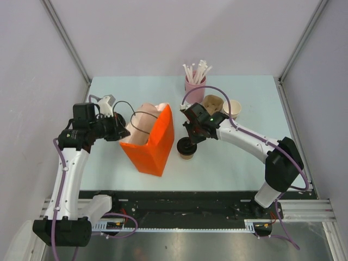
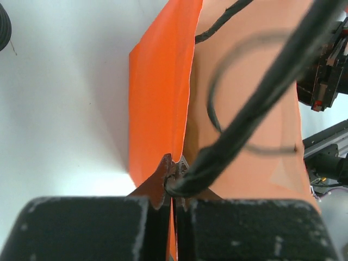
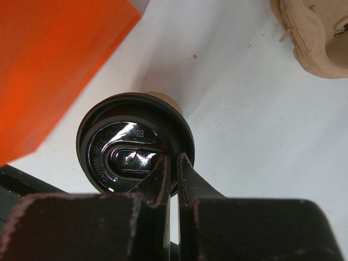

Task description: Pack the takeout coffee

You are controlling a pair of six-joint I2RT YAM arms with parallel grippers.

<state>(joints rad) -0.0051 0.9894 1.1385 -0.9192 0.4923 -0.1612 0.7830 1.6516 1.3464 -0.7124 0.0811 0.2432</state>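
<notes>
The takeout coffee (image 1: 186, 148), a small brown paper cup with a glossy black lid (image 3: 122, 147), is just right of the orange paper bag (image 1: 152, 144). My right gripper (image 1: 191, 140) reaches down over it. In the right wrist view this gripper (image 3: 173, 160) is shut on the lid's rim, one finger inside and one outside. My left gripper (image 1: 124, 129) is at the bag's left top edge. In the left wrist view it (image 2: 176, 163) is shut on the bag's rim (image 2: 157, 98), where the black cord handle (image 2: 244, 114) is attached. The bag's mouth stands open.
Behind the right arm stand a pink cup of white straws (image 1: 194, 87), a brown moulded-pulp carrier (image 1: 213, 103) and stacked pale-rimmed cups (image 1: 232, 109). The carrier (image 3: 315, 32) also shows at the top right of the right wrist view. The table's front edge (image 1: 179, 187) is close in front of the bag.
</notes>
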